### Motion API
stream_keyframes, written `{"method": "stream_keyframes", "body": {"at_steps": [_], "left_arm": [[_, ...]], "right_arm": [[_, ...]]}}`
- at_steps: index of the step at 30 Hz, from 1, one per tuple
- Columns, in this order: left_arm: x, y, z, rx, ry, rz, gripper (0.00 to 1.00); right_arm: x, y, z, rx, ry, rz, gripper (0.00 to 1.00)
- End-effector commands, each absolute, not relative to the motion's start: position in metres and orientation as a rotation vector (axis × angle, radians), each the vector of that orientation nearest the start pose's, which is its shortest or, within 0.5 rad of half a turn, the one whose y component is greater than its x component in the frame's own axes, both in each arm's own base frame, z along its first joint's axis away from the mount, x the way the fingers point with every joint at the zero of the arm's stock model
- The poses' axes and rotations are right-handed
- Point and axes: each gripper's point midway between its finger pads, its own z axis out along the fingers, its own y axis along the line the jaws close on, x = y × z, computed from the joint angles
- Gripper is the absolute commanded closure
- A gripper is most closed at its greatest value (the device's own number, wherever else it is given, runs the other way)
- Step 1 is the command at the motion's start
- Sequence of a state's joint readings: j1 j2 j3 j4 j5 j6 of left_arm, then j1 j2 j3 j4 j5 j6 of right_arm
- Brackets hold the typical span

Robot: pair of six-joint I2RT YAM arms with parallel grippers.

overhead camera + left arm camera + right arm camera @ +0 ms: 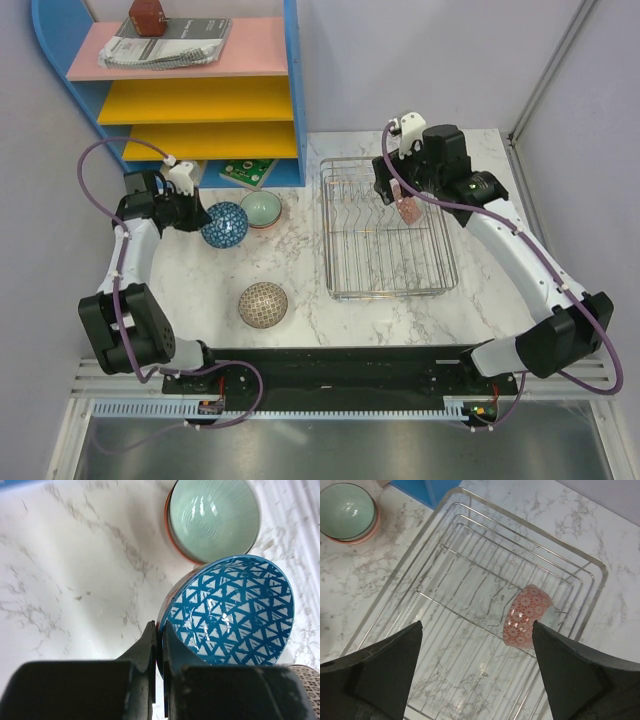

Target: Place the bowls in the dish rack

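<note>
On the worktop [200,290] left of the dish rack [385,270], pinches the blue bowl [230,612] by its rim in the clenched left gripper [159,630] for lifting, hangs the right gripper [476,626] wide and empty over the red bowl [526,616] racked on edge.

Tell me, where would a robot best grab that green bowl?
By its thin rim, from above: the green bowl sits mouth up, so the wall can be pinched inside and out. Probably on the side facing the rack, since the blue bowl crowds the other side.
</note>
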State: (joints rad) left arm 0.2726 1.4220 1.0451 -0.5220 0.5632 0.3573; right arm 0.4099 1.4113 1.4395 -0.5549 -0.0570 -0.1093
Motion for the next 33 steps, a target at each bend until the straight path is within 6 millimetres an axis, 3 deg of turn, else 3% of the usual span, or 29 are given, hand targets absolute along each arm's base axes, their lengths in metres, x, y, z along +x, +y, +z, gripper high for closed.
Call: {"method": "stream_keyframes", "body": {"at_steps": [1, 5, 6, 8, 9, 12, 17, 18, 22, 23, 28, 33], "left_arm": [[0.357, -0.019, 0.209, 0.473, 2.101, -0.466, 0.98], [0.353, -0.057, 0.236, 0.6, 2.013, -0.5, 0.98], [0.35, -0.076, 0.241, 0.656, 1.992, -0.528, 0.98], [0.353, -0.094, 0.255, 0.712, 1.943, -0.537, 0.98], [0.349, -0.115, 0.261, 0.768, 1.915, -0.565, 0.98], [0.351, -0.148, 0.278, 0.845, 1.849, -0.605, 0.98], [0.36, -0.19, 0.299, 0.918, 1.757, -0.686, 0.98], [0.36, -0.201, 0.306, 0.938, 1.723, -0.709, 0.98], [0.367, -0.227, 0.298, 0.976, 1.714, -0.766, 0.98], [0.371, -0.234, 0.288, 0.988, 1.73, -0.785, 0.98], [0.364, -0.267, 0.274, 1.08, 1.717, -0.856, 0.98], [0.362, -0.289, 0.268, 1.124, 1.709, -0.897, 0.98]], "right_arm": [[0.367, 0.208, 0.304, -0.621, 1.968, 0.497, 0.02], [0.359, 0.226, 0.301, -0.655, 1.98, 0.644, 0.02], [0.353, 0.234, 0.3, -0.653, 1.992, 0.727, 0.02], [0.351, 0.239, 0.292, -0.657, 2.018, 0.8, 0.02], [0.344, 0.246, 0.289, -0.67, 2.028, 0.885, 0.02], [0.343, 0.25, 0.279, -0.644, 2.038, 1.027, 0.02], [0.334, 0.26, 0.279, -0.584, 2.002, 1.298, 0.02], [0.331, 0.26, 0.271, -0.575, 2.015, 1.323, 0.02], [0.322, 0.264, 0.273, -0.55, 1.979, 1.448, 0.02], [0.322, 0.265, 0.28, -0.547, 1.941, 1.484, 0.02], [0.317, 0.263, 0.287, -0.526, 1.857, 1.565, 0.02], [0.314, 0.26, 0.275, -0.471, 1.861, 1.625, 0.02]]}}
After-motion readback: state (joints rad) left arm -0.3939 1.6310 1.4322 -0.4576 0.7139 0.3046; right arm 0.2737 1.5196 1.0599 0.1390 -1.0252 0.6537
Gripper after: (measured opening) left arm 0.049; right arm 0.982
